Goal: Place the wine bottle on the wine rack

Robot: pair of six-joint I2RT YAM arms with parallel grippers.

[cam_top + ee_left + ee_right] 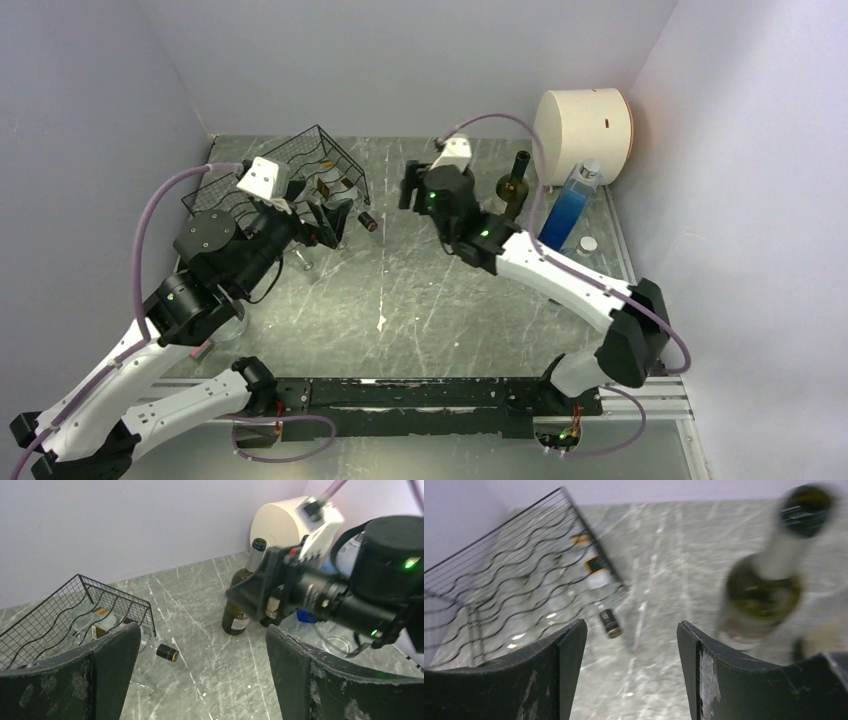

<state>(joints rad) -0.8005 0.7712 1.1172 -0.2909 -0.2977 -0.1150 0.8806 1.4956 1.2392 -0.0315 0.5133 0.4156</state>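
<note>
Blurry wine bottle (760, 587), right wrist.

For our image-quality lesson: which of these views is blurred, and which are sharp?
Right wrist view: motion-smeared, green bottle and wine rack both soft. Left wrist view: wine rack crisp, right arm slightly blurred. Top view: sharp, evenly lit.

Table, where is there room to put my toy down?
The big bare patch is the table middle, between the left arm and right arm, nearer than the wine rack. The far right corner is crowded: green wine bottle, blue bottle, white drum.
</note>
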